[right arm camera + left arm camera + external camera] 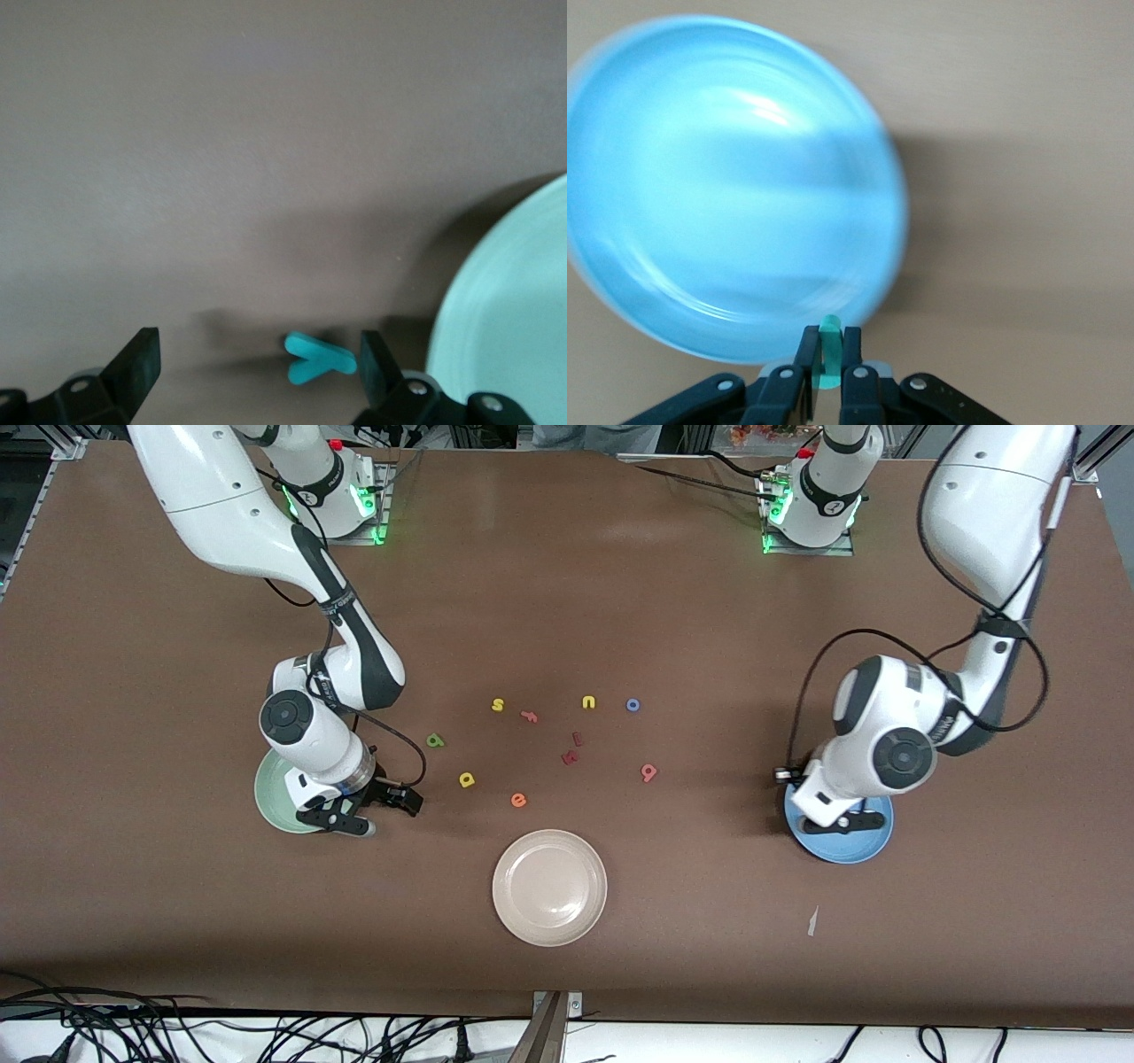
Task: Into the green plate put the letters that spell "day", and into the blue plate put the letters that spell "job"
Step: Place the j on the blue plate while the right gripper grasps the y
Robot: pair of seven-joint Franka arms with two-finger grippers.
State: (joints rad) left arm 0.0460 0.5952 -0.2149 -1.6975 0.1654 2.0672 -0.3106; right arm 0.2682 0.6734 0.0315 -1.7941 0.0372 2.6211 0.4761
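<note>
Table [620, 602] is a wide brown surface, matte and smooth, with a small white scrap lying near the front edge; black cables hang along that edge, and metal frame parts stand by the arm bases.

The left gripper [827, 354] hangs over the blue plate [726, 186]. Its fingers are pressed together on a small teal letter [828, 352], held upright between the tips, just at the rim of the plate below.

The right gripper [257, 363] has its fingers spread wide and holds nothing. Between them, on the bare table, lies the teal "y" [317, 359]. The green plate [514, 319] is just beside this gripper, partly under the arm.

Between the two grippers the other letters are scattered: the green "d" [435, 740] and yellow "a" [467, 779] closer to the right gripper, the blue "o" [633, 705] and pink "b" [649, 772] closer to the left one. The beige plate [549, 887] sits between both arms, near the front edge.
</note>
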